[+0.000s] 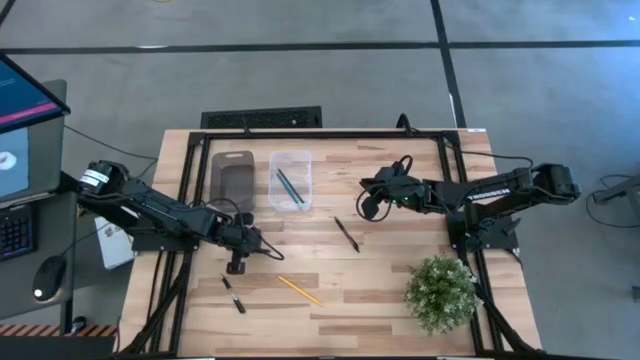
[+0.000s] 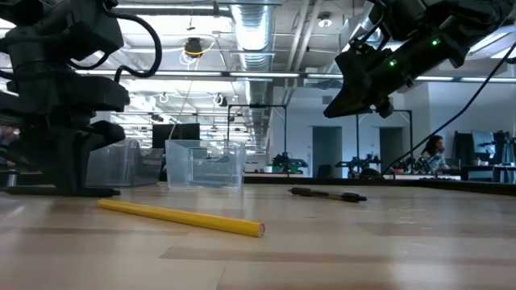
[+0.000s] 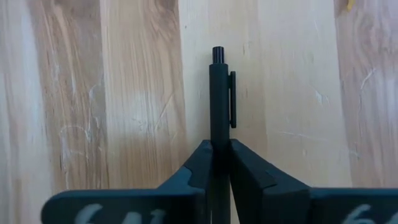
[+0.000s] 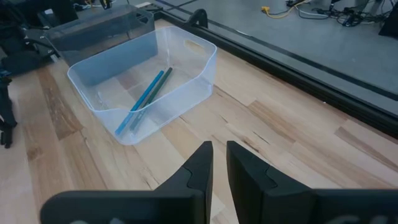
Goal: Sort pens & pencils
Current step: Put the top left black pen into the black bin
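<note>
My left gripper [image 1: 237,264] points down at the table's near left and is shut on a black pen [image 3: 219,93] with a clip. A second black pen [image 1: 233,294] lies on the wood nearer the front edge, and a third [image 1: 346,233] lies mid-table. A yellow pencil [image 1: 300,290] lies flat near the front. A blue pencil and a dark one [image 4: 144,99] lie in the clear bin [image 1: 291,158]. My right gripper [image 1: 371,205] hovers above the table right of that bin, its fingers nearly together with nothing between them. My left gripper pinches the pen's barrel [image 3: 219,142] between its two fingers, below the clip. The fingers come steeply from above and stand across the pen. Its button end [image 3: 218,53] sticks out beyond them, over the wood; whether it is lifted I cannot tell.
A dark bin [image 1: 232,175] stands left of the clear one at the far side. A potted plant [image 1: 441,292] sits at the near right corner. A black frame [image 1: 320,133] runs round the tabletop. Bare wood lies between the arms.
</note>
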### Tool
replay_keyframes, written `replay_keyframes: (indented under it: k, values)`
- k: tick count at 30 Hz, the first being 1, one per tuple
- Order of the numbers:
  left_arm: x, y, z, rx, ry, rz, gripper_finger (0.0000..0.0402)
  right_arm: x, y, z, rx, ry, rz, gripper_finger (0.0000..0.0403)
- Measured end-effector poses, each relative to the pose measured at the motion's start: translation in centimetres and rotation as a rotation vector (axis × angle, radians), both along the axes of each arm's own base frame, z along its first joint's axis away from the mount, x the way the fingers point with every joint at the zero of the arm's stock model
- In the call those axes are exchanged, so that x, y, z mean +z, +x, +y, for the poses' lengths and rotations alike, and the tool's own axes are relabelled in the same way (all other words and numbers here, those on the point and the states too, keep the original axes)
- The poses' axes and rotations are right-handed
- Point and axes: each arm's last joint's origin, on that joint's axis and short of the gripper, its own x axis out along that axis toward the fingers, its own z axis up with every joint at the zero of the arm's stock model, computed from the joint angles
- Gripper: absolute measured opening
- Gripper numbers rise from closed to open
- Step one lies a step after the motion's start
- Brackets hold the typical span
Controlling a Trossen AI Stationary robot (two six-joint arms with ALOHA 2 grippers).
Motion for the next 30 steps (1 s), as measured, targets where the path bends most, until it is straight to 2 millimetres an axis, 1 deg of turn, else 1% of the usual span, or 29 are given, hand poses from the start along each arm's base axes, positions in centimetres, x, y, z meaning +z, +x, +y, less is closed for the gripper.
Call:
replay_keyframes:
  k: [8, 11, 14, 17, 20, 23, 28, 30]
  values:
    - [0.4, 0.5, -0.1, -0.036, 0.014, -0.026, 0.0021, 0.0, 0.0, 0.0, 0.000, 0.000, 0.000, 0.0067]
    - [0.9, 1.0, -0.3, -0.055, 0.012, -0.042, 0.0023, 0.0, 0.0, 0.0, 0.004, -0.007, 0.005, 0.0067]
    - [1.7, 1.8, -0.6, -0.091, -0.025, -0.095, 0.0022, 0.0, 0.0, 0.0, 0.010, -0.017, 0.012, 0.0067]
    - [2.3, 2.1, -0.8, -0.102, -0.041, -0.098, 0.0019, 0.0, 0.0, 0.0, 0.010, -0.017, 0.012, 0.0067]
    - [3.4, 2.9, -1.0, -0.107, -0.049, -0.138, 0.0022, 0.0, 0.0, 0.0, 0.010, -0.017, 0.012, 0.0067]
    - [4.5, 3.3, -1.1, -0.153, -0.020, -0.119, 0.0026, 0.0, 0.0, 0.0, 0.010, -0.017, 0.013, 0.0067]
    - [7.6, 4.2, -1.1, -0.230, 0.044, -0.092, 0.0022, -0.1, 0.0, 0.0, 0.010, -0.017, 0.019, 0.0067]
    - [9.0, 4.5, -0.9, -0.237, 0.100, -0.080, 0.0021, -0.1, 0.0, 0.0, 0.010, -0.016, 0.020, 0.0067]
